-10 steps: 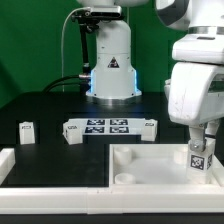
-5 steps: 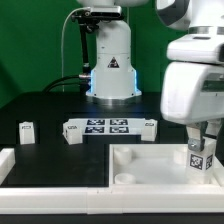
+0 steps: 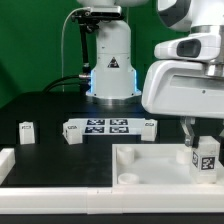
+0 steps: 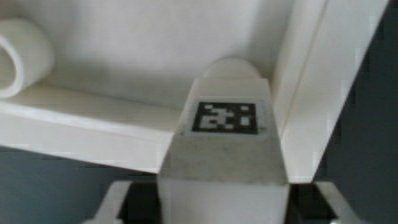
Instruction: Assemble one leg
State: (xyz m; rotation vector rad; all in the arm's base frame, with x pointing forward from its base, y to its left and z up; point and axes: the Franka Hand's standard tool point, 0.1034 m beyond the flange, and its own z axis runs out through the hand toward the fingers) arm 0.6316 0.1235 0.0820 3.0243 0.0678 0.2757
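At the front of the table, in the exterior view, a white wall (image 3: 50,190) runs across the foreground, with a raised white corner piece (image 3: 6,162) at that view's left edge. Just behind it lies the large white tray (image 3: 150,162), its rim forming a frame around a sunken floor with a round socket (image 3: 126,178) near its front corner. On the tray's far right stands the leg (image 3: 207,157), a small white block, upright, its square black-and-white tag facing the camera. The gripper (image 3: 204,137) hangs directly over it; one dark finger (image 3: 187,131) reaches down beside the block. From this angle it is hard to say whether the fingers press on it.

The wrist view settles more: the leg (image 4: 226,130) fills the middle of the picture, tag up, and it runs back between the two dark finger pads (image 4: 317,198) at the edge nearest the camera, so the claw is clenched on the leg. Around it are the tray's white walls and part of a round socket (image 4: 22,58).

Farther back on the dark table, the long white marker board (image 3: 110,127) lies flat with its row of tags. Another small white block (image 3: 27,132) stands alone toward the exterior view's left, well apart from the tray. Behind everything rises the arm's white base (image 3: 111,55).
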